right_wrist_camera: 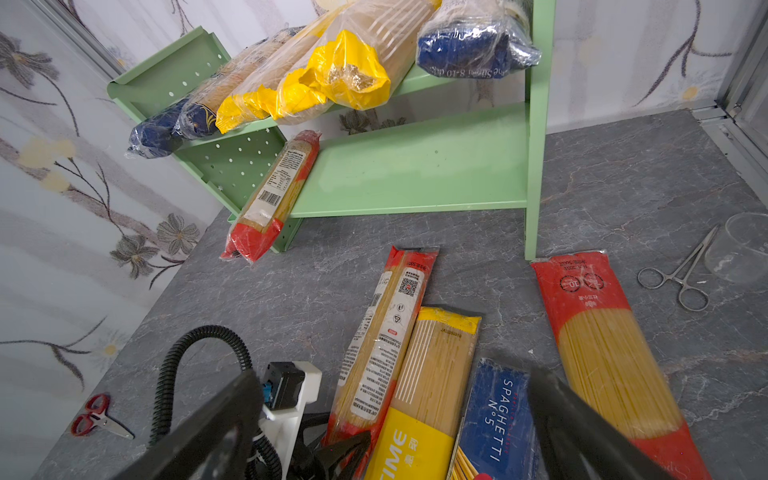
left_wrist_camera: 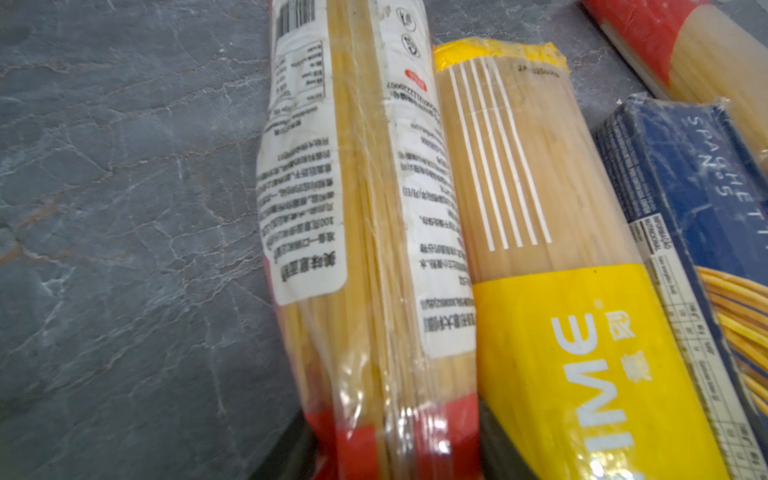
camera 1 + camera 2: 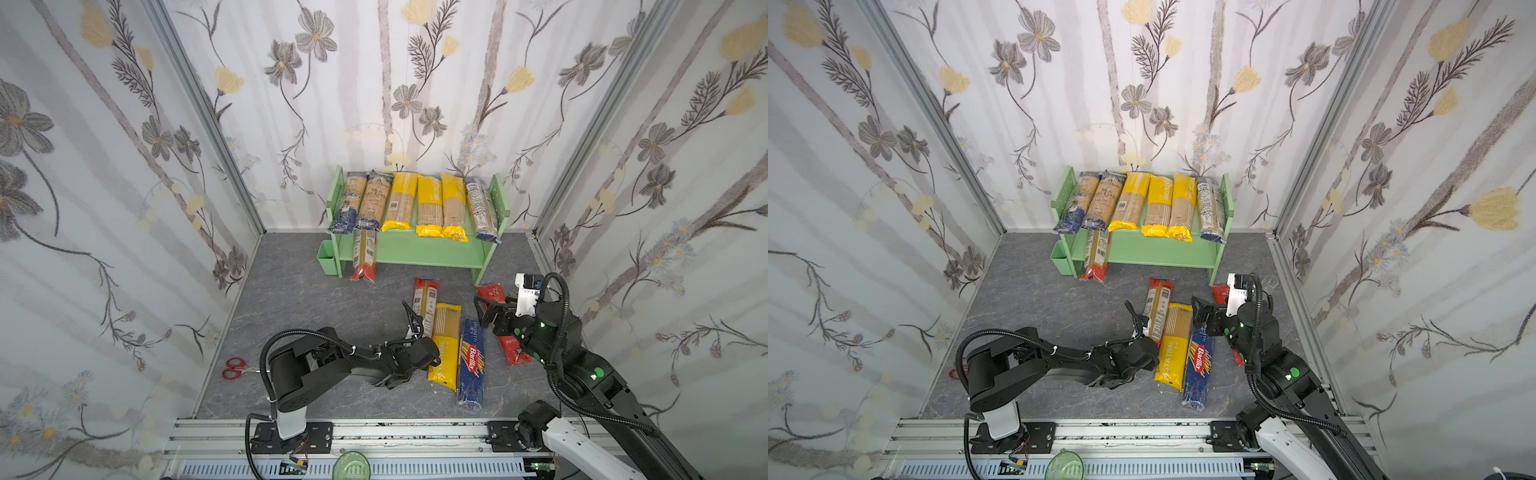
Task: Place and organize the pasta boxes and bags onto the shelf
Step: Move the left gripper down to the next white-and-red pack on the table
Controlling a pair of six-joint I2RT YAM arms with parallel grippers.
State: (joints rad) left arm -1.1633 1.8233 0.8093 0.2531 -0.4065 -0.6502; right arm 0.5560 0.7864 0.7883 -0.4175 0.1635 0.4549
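Shelf [image 3: 415, 253] at bench back edge. Top tier full: row of six packs [image 3: 428, 208]. Lower tier has one red-end pack [image 3: 365, 255] at its L end, overhanging the front. Left to do: four on bench, R of centre: labelled pack [image 2: 365, 208], yellow pack [image 3: 445, 345], Barilla box [image 3: 471, 361], plain red pack [image 1: 602, 340]. L gripper [image 2: 395, 446] narrow, looks clamped on labelled pack's near end. R gripper [image 3: 481, 311] wide, empty, near box's far end. Plain red pack partly under R arm in both top views. L jaws cut off in wrist view. Can't tell if labelled pack is lifted.

black arms [image 3: 316, 365], white base links [image 3: 291, 419], ribbed black cables [image 3: 565, 303], green lights [image 3: 598, 371].
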